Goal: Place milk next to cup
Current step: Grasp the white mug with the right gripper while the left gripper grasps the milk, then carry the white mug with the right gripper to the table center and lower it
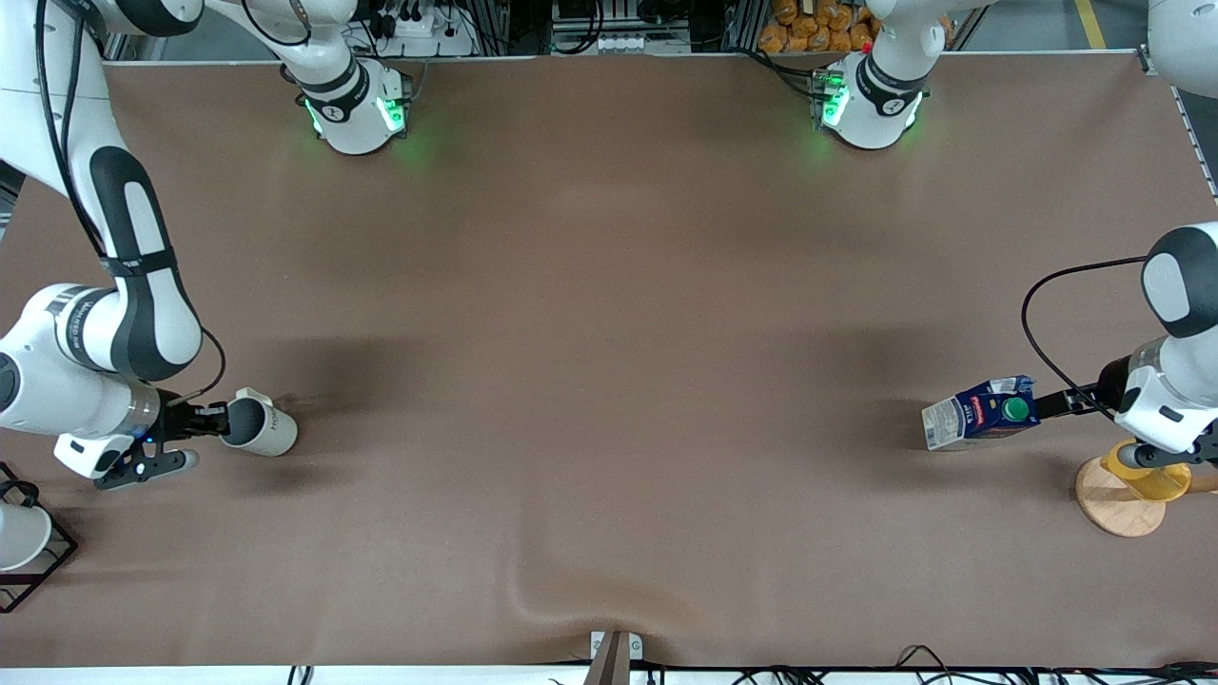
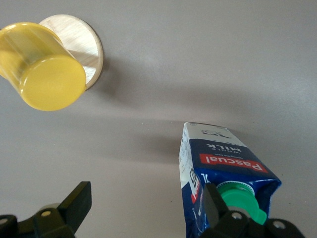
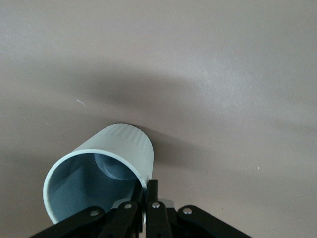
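The milk [image 1: 980,412] [image 2: 225,158], a dark blue carton with a green cap, stands upright at the left arm's end of the table. My left gripper [image 1: 1104,428] [image 2: 146,208] is open. One of its fingers [image 2: 218,208] lies across the carton by the cap, and mostly bare table shows between the two fingers. The cup [image 1: 262,426] [image 3: 119,144], an off-white mug with a grey inside, is upright at the right arm's end. Its mouth faces my right gripper [image 1: 214,419] [image 3: 151,191], which is shut on its rim.
A yellow cup [image 1: 1151,480] [image 2: 42,69] hangs on a wooden stand [image 1: 1118,509] [image 2: 79,37] under the left wrist. A white cup [image 1: 19,538] sits in a black wire rack [image 1: 52,561] beside the right arm. The brown cloth has a wrinkle [image 1: 561,599] near the front edge.
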Controlling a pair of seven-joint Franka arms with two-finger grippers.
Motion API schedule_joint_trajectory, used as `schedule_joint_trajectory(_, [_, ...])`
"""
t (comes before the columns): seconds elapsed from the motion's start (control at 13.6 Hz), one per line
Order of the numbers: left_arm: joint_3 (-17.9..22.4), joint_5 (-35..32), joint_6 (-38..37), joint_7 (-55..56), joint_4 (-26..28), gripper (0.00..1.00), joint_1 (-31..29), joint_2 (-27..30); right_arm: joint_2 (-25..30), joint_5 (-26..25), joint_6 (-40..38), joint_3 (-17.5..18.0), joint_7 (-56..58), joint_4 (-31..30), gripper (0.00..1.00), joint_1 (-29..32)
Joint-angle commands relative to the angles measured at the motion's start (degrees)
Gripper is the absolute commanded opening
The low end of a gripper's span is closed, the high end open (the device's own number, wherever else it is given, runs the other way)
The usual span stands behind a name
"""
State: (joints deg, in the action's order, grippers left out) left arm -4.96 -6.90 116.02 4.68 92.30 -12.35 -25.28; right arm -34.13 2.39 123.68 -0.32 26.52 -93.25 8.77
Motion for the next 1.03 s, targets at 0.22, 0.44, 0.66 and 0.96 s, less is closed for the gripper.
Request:
schedule_joint_trajectory(0.22, [-0.5,2.8,0.3,1.3,-2.2,1.00,-0.5,0.0,4.3,0.4,-8.9,3.3,0.5,6.2,0.00,-5.9])
schedule_joint_trajectory(0.44, [-0.5,8.1,0.1,2.1,-2.1,1.00,-0.5,0.0,5.6,0.6,-9.9,7.5,-0.2,5.7,0.00,-8.2])
schedule_joint_trajectory(0.66, [-0.5,9.4,-0.6,4.6,-1.7,1.00,0.5,-0.5,6.4,0.0,-9.3,7.8,0.7,6.0,0.00,-14.5])
schedule_joint_trajectory(0.96, [-0.8,9.5,-1.8,5.6,-1.8,1.00,0.6,-0.3,7.7,-2.8,-9.9,7.6,-0.6,5.5,0.00,-26.0])
